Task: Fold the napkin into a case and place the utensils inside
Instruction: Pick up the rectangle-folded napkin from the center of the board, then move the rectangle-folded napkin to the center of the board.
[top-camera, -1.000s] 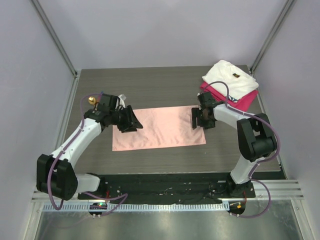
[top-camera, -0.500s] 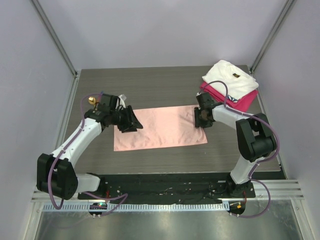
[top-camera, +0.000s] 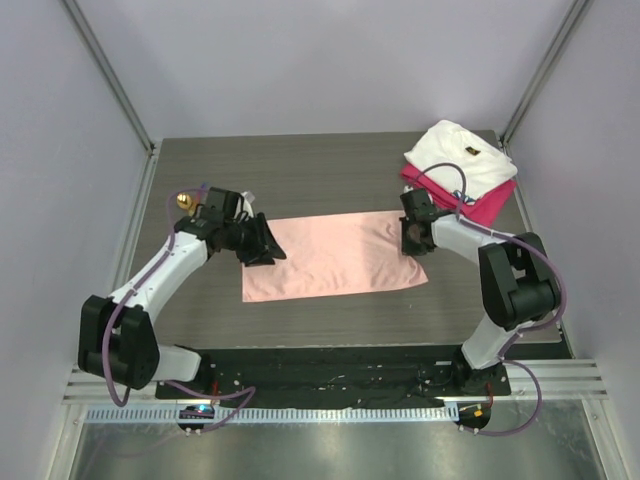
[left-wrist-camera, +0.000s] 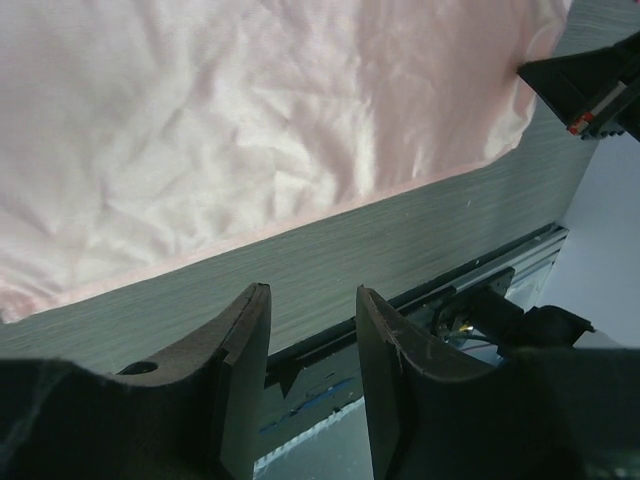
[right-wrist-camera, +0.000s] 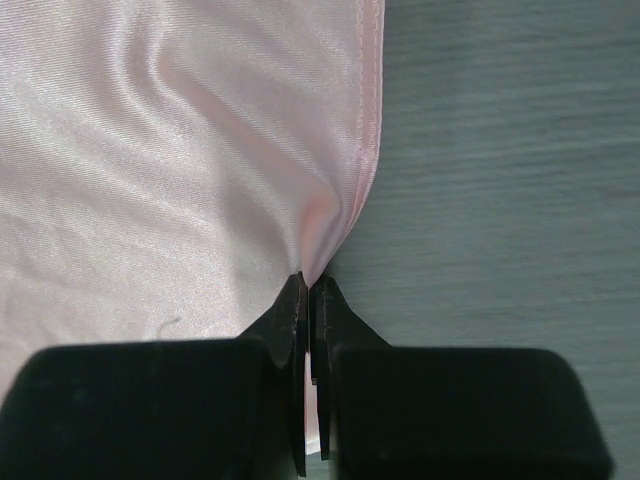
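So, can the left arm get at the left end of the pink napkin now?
Probably yes: the left pincer hangs open close by the left end of the napkin, and nothing lies between them. The right pincer grips only the right edge.

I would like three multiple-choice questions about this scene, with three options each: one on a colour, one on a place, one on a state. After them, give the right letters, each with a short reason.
1. What colour is the napkin?
A. Green. B. Salmon pink. C. Blue.
2. Where does the white cloth lie?
A. On the napkin. B. Under the napkin. C. On the magenta cloth.
3. How are the right arm's fingers?
A. Wide open. B. Shut on a spoon. C. Shut on the napkin's edge.

1 B: it looks pale pink in every view.
2 C: magenta shows under the white at the far right corner.
3 C: the right wrist view shows the hem pinched between them.
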